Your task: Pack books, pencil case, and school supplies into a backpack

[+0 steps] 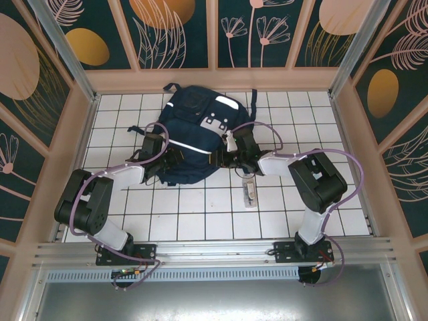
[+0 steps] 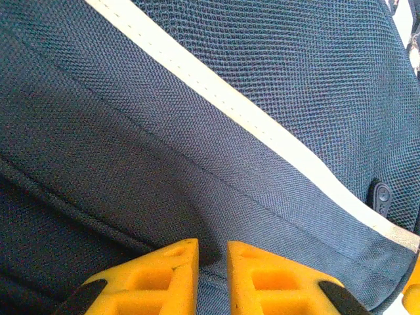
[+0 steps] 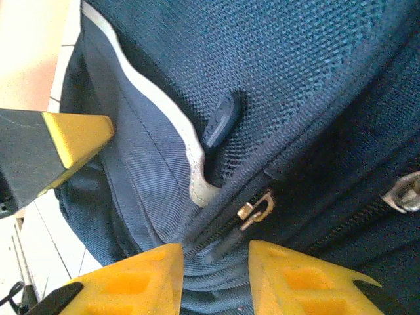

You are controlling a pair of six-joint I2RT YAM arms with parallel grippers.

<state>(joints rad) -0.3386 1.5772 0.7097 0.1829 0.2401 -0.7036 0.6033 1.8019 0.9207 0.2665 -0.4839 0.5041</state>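
Note:
The navy backpack (image 1: pixel 194 130) lies on the white tiled table, with its white stripe (image 2: pixel 230 105) running across the left wrist view. My left gripper (image 1: pixel 172 159) (image 2: pixel 212 252) is at its near left edge, partly open over the navy fabric. At the near right edge my right gripper (image 1: pixel 227 159) (image 3: pixel 215 252) stands open, and the brass zipper slider (image 3: pixel 257 209) and its dark pull hang just beyond the gap. The school supplies packet (image 1: pixel 249 192) lies on the tiles to the right of the backpack's near end. The books and the pencil case are out of view.
A second metal zipper pull (image 3: pixel 407 193) shows at the right. The left gripper's yellow finger (image 3: pixel 72 138) is close by on the left of the right wrist view. Dark green patterned walls (image 1: pixel 214 79) border the tiled table.

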